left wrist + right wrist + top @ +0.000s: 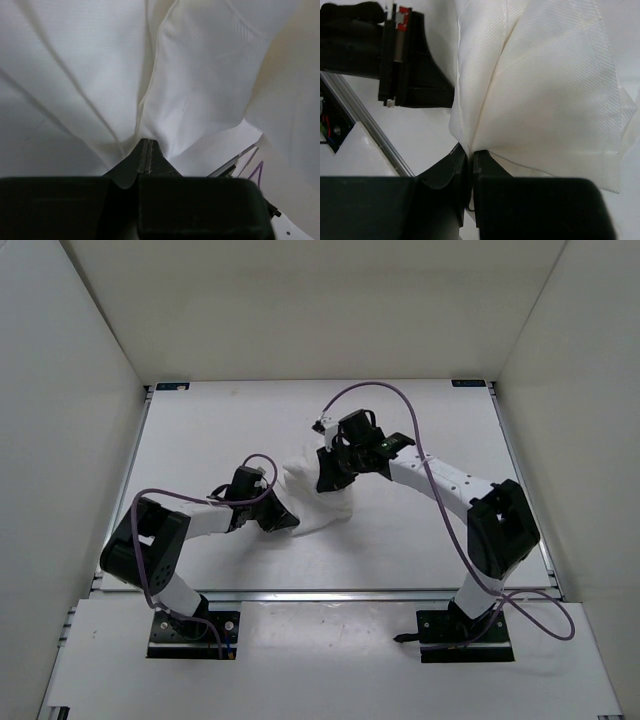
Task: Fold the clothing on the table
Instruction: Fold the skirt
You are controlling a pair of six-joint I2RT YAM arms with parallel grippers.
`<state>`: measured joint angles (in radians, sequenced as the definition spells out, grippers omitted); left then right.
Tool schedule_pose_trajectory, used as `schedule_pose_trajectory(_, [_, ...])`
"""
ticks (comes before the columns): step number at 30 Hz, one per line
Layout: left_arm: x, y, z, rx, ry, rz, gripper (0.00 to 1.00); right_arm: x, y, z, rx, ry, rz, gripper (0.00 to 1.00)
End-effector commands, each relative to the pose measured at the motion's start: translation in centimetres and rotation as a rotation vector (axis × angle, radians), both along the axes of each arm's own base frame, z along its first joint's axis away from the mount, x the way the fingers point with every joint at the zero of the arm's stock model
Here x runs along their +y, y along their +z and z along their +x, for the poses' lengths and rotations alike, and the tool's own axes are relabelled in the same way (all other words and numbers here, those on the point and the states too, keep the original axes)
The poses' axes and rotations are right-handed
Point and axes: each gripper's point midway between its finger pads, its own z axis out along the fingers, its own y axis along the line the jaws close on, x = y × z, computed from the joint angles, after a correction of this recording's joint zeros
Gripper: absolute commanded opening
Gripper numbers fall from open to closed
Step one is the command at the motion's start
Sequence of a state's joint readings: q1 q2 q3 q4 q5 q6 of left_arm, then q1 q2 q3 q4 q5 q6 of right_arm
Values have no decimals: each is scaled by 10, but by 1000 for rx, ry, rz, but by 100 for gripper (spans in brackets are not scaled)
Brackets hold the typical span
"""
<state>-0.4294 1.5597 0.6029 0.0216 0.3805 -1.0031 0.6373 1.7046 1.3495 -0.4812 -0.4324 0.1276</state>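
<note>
The clothing [318, 502] is a bunched white ribbed garment near the middle of the table [200, 430], held between both arms. My left gripper [283, 518] is shut on its near left part; the left wrist view shows the clothing [190, 85] fanning out in folds from my left gripper [145, 142], whose jaws are pressed together. My right gripper [325, 480] is shut on the far upper edge. In the right wrist view the clothing [545, 95] spreads from my right gripper [470, 152], fabric pinched between the jaws.
Metal rails [330, 592] run along the table's edges, and white walls stand on three sides. Purple cables [375, 387] loop above both arms. The left arm's black gripper body [410, 65] shows close beside the cloth in the right wrist view.
</note>
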Motion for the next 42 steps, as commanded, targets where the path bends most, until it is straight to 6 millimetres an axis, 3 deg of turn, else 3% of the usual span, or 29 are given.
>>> schedule_pose_trajectory(1, [-11, 10, 22, -67, 26, -37, 0, 18, 3, -8, 0, 58, 45, 1])
schedule_pose_trajectory(3, [-15, 7, 23, -60, 15, -30, 0, 20, -10, -18, 40, 73, 46, 6])
schedule_pose_trajectory(4, [-18, 7, 23, -55, 10, -37, 0, 19, -15, -22, 73, 71, 43, 14])
schedule_pose_trajectory(5, [-18, 4, 23, -47, 15, -43, 0, 23, -13, -19, 77, 69, 58, 31])
schedule_pose_trajectory(8, [-16, 0, 17, -32, 15, -53, 0, 33, 2, -20, 85, 100, 94, 66])
schedule_pose_trajectory(11, [-7, -1, 14, -21, 34, -55, 0, 40, 45, -4, 3, 79, 169, 78])
schedule_pose_trajectory(14, [1, 7, 19, -43, 51, -64, 0, 29, 95, 17, -48, 9, 262, 85])
schedule_pose_trajectory(16, [5, 15, 21, -60, 55, -70, 0, 8, 130, 35, -98, -78, 322, 86])
schedule_pose_trajectory(18, [10, 18, 23, -73, 66, -67, 0, -10, 144, 45, -136, -139, 343, 86])
schedule_pose_trajectory(21, [11, 20, 19, -66, 62, -83, 0, -40, 119, 53, -133, -231, 266, 82])
schedule_pose_trajectory(24, [12, 26, 18, -81, 63, -88, 0, -67, 62, 50, -47, -328, 75, 68])
schedule_pose_trajectory(25, [13, 34, 19, -98, 65, -94, 0, -69, 40, 43, -9, -322, 27, 58])
schedule_pose_trajectory(26, [17, 41, 21, -123, 75, -93, 0, -72, 23, 34, 17, -309, -10, 54])
schedule_pose_trajectory(29, [31, 61, 31, -186, 95, -74, 0, -61, 0, 20, 46, -274, 7, 49])
schedule_pose_trajectory(34, [44, 78, 40, -210, 109, -89, 0, -32, -5, 29, 33, -229, 56, 50])
schedule_pose_trajectory(39, [26, 69, 32, -168, 53, -108, 0, 8, 2, 41, 12, -125, 44, 44])
schedule_pose_trajectory(42, [14, 62, 29, -148, 26, -145, 0, 21, -8, 30, 20, -75, 17, 42])
